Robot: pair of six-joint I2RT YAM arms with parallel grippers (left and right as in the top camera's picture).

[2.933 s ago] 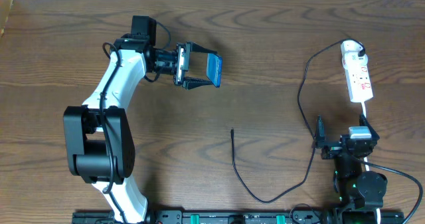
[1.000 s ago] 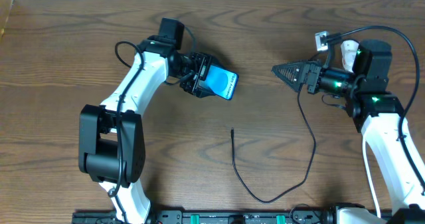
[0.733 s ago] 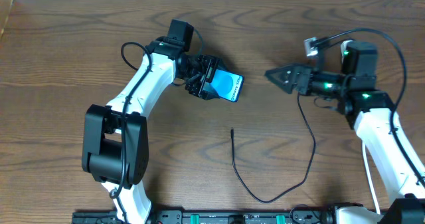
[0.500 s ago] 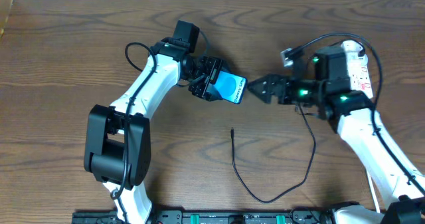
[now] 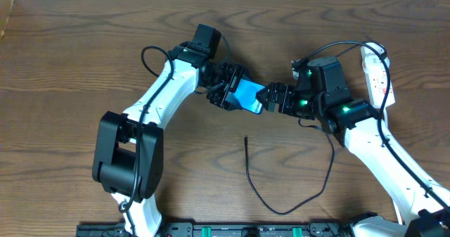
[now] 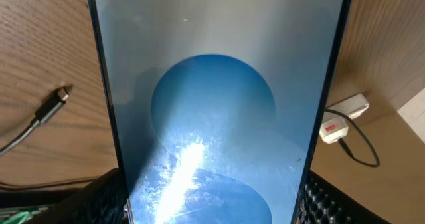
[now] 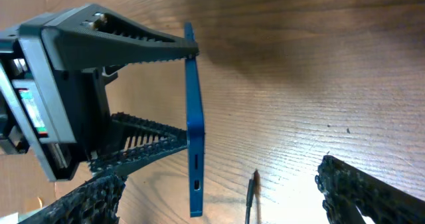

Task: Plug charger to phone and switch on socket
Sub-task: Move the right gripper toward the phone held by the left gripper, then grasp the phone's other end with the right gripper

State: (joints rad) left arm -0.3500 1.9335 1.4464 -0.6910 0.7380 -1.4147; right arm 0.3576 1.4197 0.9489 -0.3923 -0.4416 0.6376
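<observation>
My left gripper is shut on the phone and holds it above the table at mid-height. In the left wrist view the blue screen fills the frame between my fingers. My right gripper is open, right at the phone's free end. In the right wrist view the phone shows edge-on with its port at the bottom end, between my open fingers. The charger lies loose on the table, its plug end below the phone, also visible in the right wrist view.
The socket lies at the far right with a white plug at its top end. The charger cable loops from it along the table front. The left arm's body stands at the lower left.
The right arm rose from its folded place at the lower right and swung left to the phone. The left arm carried the phone rightward to the table's middle.
</observation>
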